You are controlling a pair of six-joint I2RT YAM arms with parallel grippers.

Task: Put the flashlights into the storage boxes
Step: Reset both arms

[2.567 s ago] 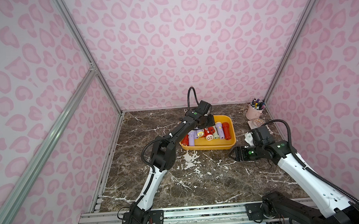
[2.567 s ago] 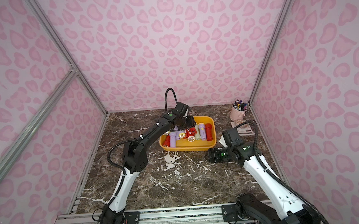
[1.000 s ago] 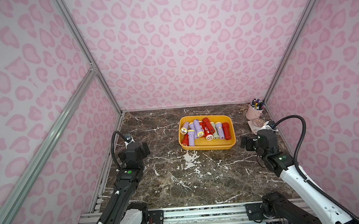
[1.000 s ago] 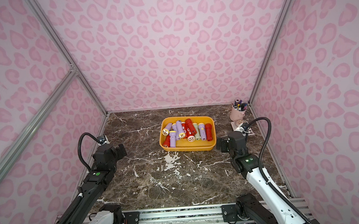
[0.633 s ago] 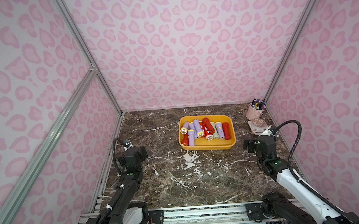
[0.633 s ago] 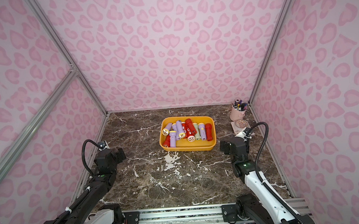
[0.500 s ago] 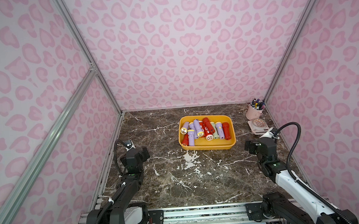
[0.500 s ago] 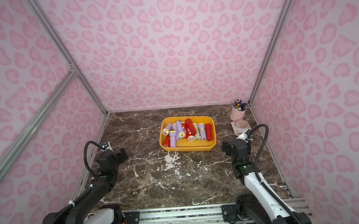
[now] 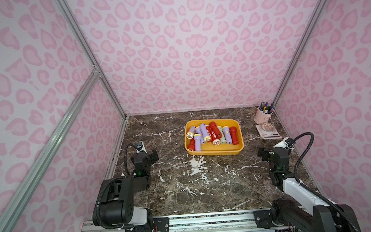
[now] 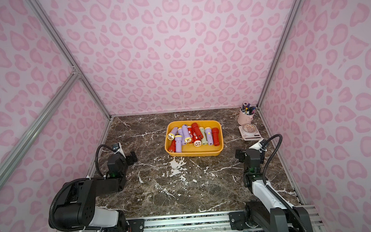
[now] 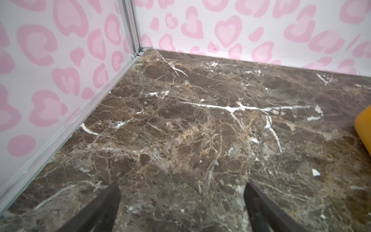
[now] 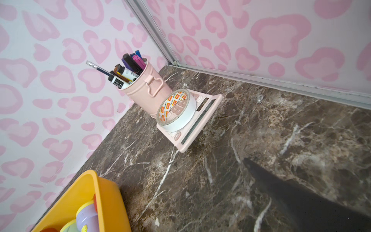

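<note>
Left pincer [image 11: 181, 185] is wide open and empty, its two dark fingers [image 11: 104, 202] spread over the bare brown marble-pattern worktop [image 11: 200, 120]. In both top views this left pincer [image 9: 154, 156] sits left of centre, close to the left wall and well apart from the tray.

Right pincer [image 9: 262, 154] is right of centre in the frame, pointing inward. Its jaws are also spread wide and hold nothing. The right wrist view catches only one dark finger [image 12: 281, 184], with nothing against it.

The shallow yellow-orange rectangular plastic tray [image 9: 214, 152] sits on the worktop just below frame centre, between the two arms and touching neither. The stubby plastic flashlights [image 9: 213, 130] lie jumbled inside it, some overlapping: lilac ones with yellow heads, red ones, one pale green.

At the upper right of the worktop, in the back corner, a small pink metal cup of marker pens [image 9: 262, 117] stands upright. Just in front of it is a flat pink calculator [image 9: 269, 134]. A white roll of tape [image 12: 178, 112] rests on the calculator's keys.
</note>
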